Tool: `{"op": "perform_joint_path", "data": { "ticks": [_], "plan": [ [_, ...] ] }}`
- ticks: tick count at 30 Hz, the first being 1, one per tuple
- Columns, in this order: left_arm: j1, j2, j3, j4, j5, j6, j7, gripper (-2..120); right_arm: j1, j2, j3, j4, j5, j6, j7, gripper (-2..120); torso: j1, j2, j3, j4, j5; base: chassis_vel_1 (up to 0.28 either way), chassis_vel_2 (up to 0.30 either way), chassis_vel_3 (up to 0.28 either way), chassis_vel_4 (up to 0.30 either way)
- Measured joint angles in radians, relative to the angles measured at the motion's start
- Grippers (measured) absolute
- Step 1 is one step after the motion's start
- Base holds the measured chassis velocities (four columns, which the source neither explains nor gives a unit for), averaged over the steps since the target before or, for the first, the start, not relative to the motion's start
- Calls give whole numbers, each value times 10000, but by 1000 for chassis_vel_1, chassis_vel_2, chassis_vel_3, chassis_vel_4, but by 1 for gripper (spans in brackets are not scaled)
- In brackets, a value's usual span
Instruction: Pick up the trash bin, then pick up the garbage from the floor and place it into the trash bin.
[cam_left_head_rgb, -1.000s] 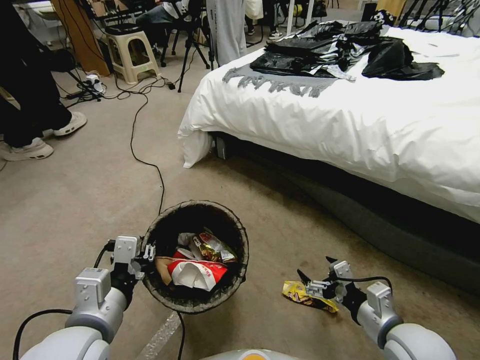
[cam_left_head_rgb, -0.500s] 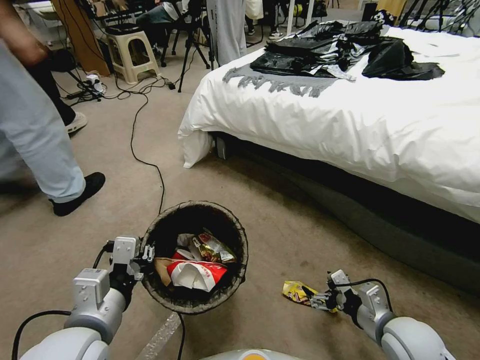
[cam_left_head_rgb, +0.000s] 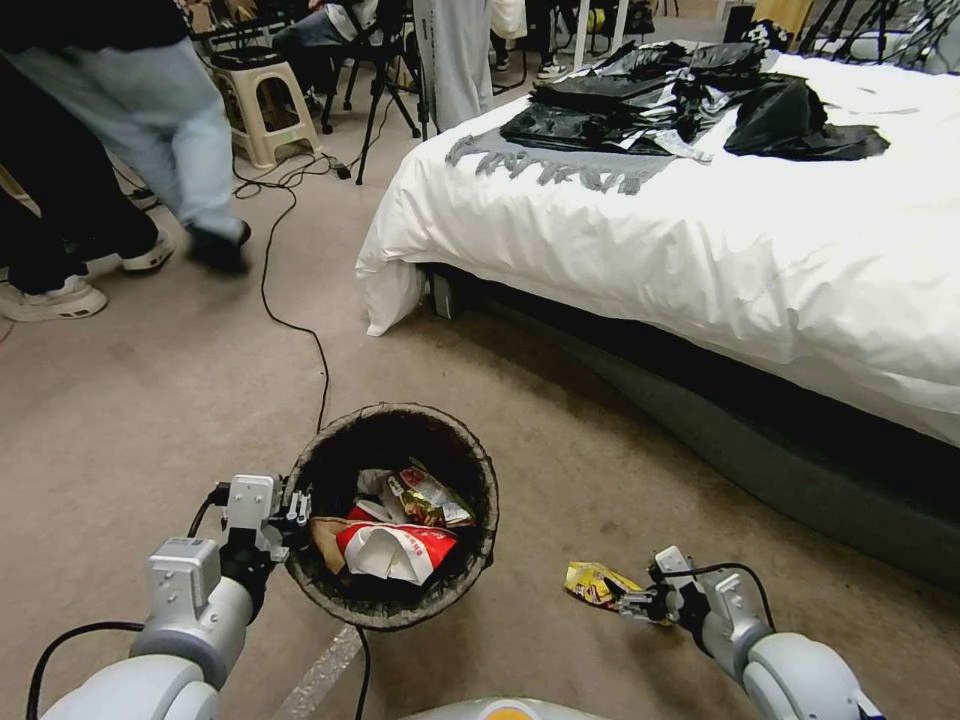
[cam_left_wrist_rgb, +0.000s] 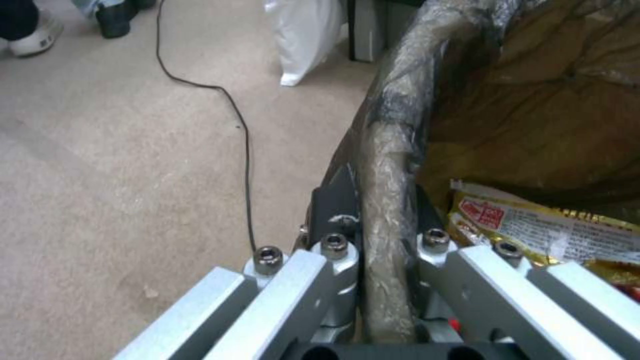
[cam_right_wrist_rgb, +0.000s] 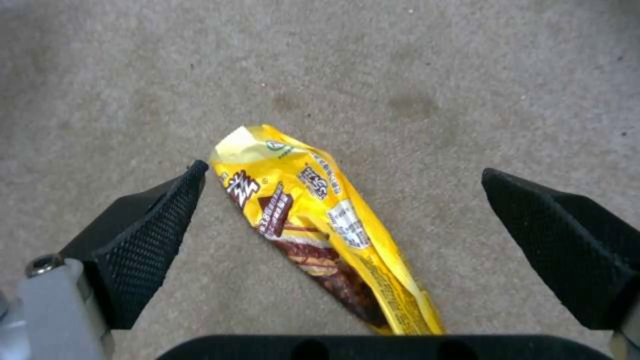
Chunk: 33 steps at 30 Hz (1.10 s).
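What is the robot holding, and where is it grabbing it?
The left gripper pinches the trash bin by its bag-covered rim. The right gripper is open around the yellow snack wrapper, holding nothing.

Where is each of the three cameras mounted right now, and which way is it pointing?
Head view: on the robot's head, looking forward and down at the carpet, the trash bin and the bed; both arms show.
Left wrist view: on the left arm's wrist, looking along the left gripper, shut on the bin's bagged rim.
Right wrist view: on the right arm's wrist, looking down past the open right gripper at the yellow wrapper on the carpet.
Shared: head and right wrist views both show the wrapper; head and left wrist views both show the bin.
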Motion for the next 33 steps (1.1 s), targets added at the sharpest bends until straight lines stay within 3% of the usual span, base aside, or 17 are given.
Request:
{"op": "perform_joint_path", "data": {
  "ticks": [33],
  "plan": [
    [-13,26,-28,0,-77,-4,36,1,981,1012,-718,-2440,-419,587,364,100,0,0,-1,0,0,0,0,0,0]
  ]
}}
